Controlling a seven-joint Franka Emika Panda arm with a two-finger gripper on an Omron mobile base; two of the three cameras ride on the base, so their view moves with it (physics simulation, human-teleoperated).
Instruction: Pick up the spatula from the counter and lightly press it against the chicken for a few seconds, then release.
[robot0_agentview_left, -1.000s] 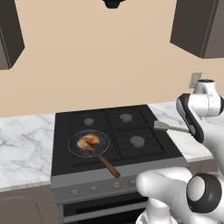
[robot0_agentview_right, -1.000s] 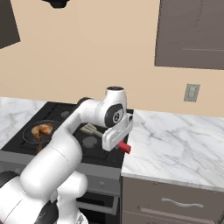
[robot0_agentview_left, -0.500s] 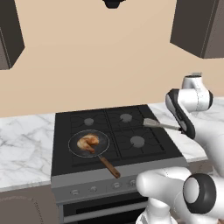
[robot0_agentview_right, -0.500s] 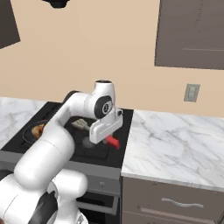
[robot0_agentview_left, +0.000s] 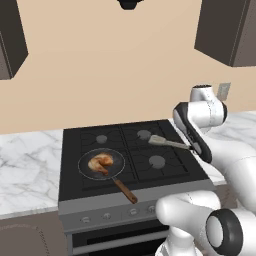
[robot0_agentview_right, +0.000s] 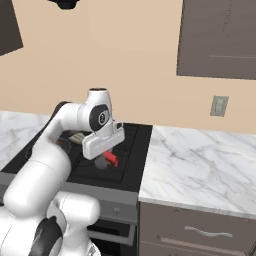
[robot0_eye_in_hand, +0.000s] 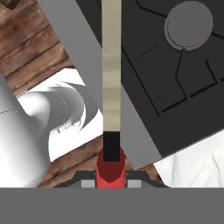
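My gripper (robot0_agentview_left: 192, 147) is shut on the spatula (robot0_agentview_left: 161, 141), holding it by its red handle (robot0_agentview_right: 111, 159) in the air over the right half of the stove (robot0_agentview_left: 145, 175). The pale blade points left toward the pan. A piece of browned chicken (robot0_agentview_left: 100, 162) lies in the black frying pan (robot0_agentview_left: 116, 169) on the front left burner, well left of the blade and apart from it. In the hand view the spatula's shaft (robot0_eye_in_hand: 111, 65) runs straight up from the gripper (robot0_eye_in_hand: 111, 178), with the stove top to its right.
The pan's wooden handle (robot0_agentview_left: 125, 190) sticks out toward the stove's front edge. Marble counter lies left (robot0_agentview_left: 27, 170) and right (robot0_agentview_right: 200, 165) of the stove. A back right burner (robot0_agentview_left: 144, 134) sits under the blade. Dark cabinets (robot0_agentview_right: 217, 37) hang overhead.
The arm has swung left from the stove's right edge, carrying the spatula out over the right burners and closer to the pan. Pan and chicken have not moved.
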